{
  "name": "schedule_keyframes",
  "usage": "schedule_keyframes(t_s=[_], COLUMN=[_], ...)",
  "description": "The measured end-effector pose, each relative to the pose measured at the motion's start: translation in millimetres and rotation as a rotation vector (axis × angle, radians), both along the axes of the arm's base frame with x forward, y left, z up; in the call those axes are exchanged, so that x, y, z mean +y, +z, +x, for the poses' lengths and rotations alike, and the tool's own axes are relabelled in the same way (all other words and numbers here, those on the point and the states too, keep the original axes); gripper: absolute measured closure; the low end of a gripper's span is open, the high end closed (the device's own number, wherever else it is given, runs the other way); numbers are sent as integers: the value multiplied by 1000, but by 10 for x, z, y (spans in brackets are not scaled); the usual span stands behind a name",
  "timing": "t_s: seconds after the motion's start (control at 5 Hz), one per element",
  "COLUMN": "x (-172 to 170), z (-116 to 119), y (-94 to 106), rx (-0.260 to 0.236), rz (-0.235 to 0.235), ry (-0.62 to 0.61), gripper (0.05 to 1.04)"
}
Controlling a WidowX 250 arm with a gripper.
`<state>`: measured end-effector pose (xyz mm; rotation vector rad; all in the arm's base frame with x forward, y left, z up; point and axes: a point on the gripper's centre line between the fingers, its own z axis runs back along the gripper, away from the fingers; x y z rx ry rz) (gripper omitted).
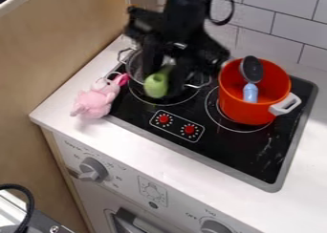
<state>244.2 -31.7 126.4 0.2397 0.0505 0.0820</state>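
Note:
The black gripper (165, 72) hangs over the left burner, at the silver pot (133, 66). It is shut on a light green object (156, 84), whose rounded end points toward the front of the stove. Part of the pot is hidden behind the gripper and the green object. Just left of the pot, a pink plush toy (96, 101) lies at the edge of the stovetop.
On the right burner stands an orange-red pot (245, 113) with white handles, holding a dark grey ladle-like utensil (252, 68) and a light blue piece (250, 92). Red knobs are on the black stovetop (223, 151). A tan panel (60, 50) borders the left, a tiled wall the back.

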Motion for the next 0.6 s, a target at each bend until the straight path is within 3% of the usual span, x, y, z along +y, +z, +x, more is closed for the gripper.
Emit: schedule_keyframes(t_s=[0.6], x=[-333], z=[351], y=[22], rx=[11], rz=[-29], ry=[78], gripper=[741])
